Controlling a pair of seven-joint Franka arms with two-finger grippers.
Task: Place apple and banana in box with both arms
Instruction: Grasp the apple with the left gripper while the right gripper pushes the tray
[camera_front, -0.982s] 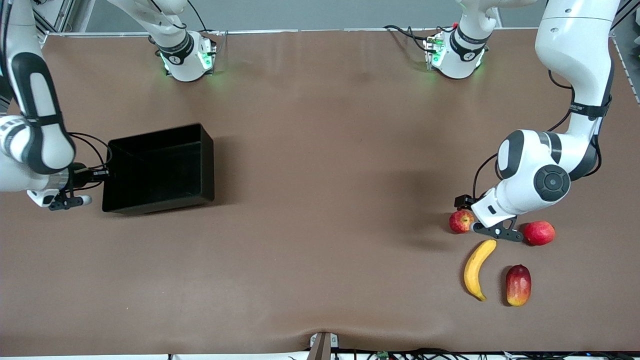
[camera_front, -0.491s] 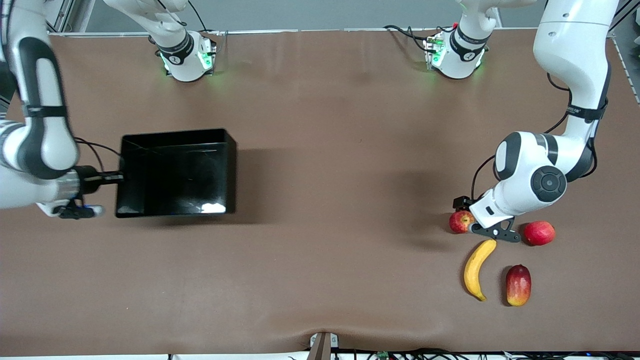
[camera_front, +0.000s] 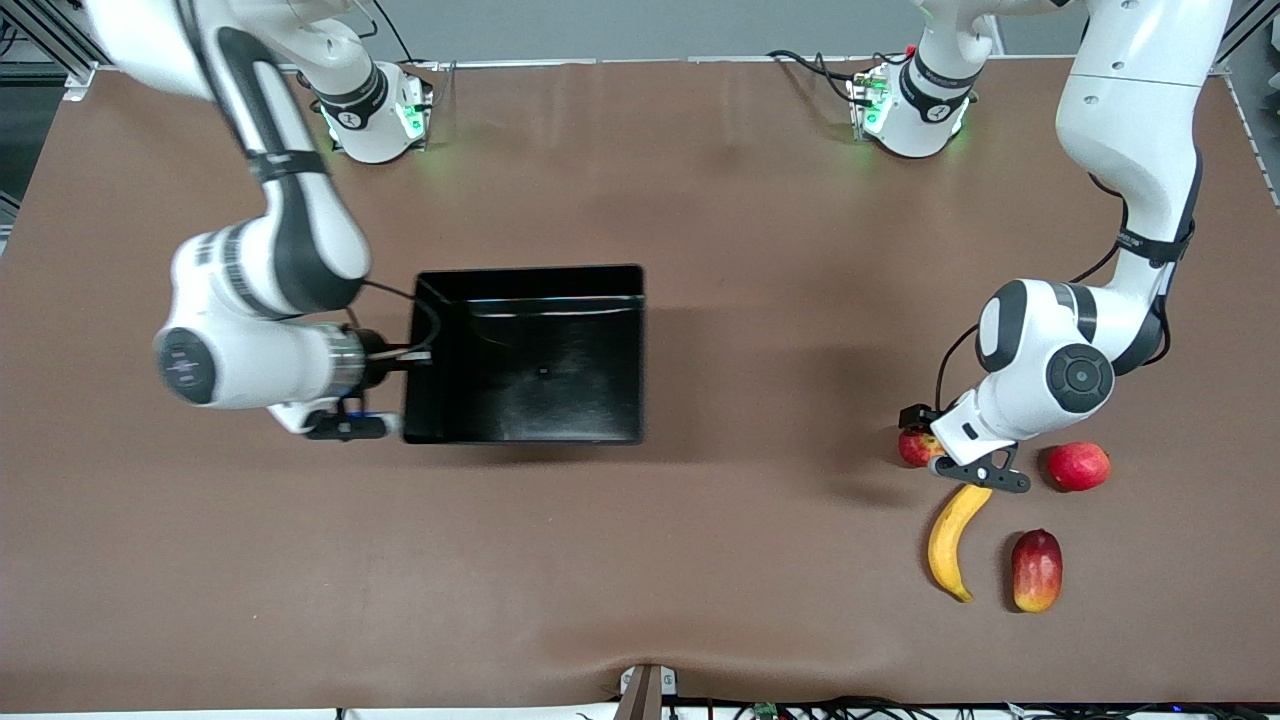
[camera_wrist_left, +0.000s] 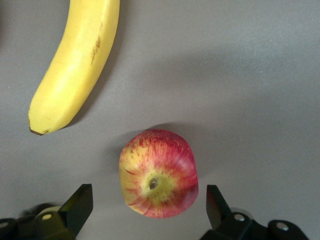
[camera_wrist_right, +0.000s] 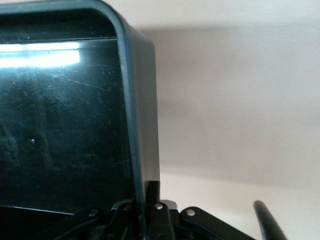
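The left gripper (camera_wrist_left: 150, 210) is hanging low over the apple (camera_wrist_left: 158, 173) at the lower right of the front view. Its fingers (camera_wrist_left: 77, 202) are standing wide, one on each side of the fruit, and they are not touching it. The apple (camera_front: 915, 446) is small and round, red with yellow streaks and a stem dimple facing up. The tip of the banana (camera_front: 953, 540) is lying just beside it, nearer to the front camera; the banana is plain yellow and curved. A smooth red round fruit (camera_front: 1078, 466) is sitting near the gripper, toward the left arm's end of the surface. A mango (camera_front: 1036, 570) of oblong shape is lying beside the banana. These fruits are crowding the gripper from three sides.

The right gripper (camera_front: 418, 357) is clamped on the wall of the box (camera_front: 530, 430), left of centre in the front view. In the right wrist view the thin glossy rim of the box (camera_wrist_right: 142, 115) is running between the closed fingers. The box is a shallow black tray with nothing visible inside.

The brown matte surface (camera_front: 740, 560) is showing wide open room between the box and the fruits, and the fruits are lying well in from its edges.
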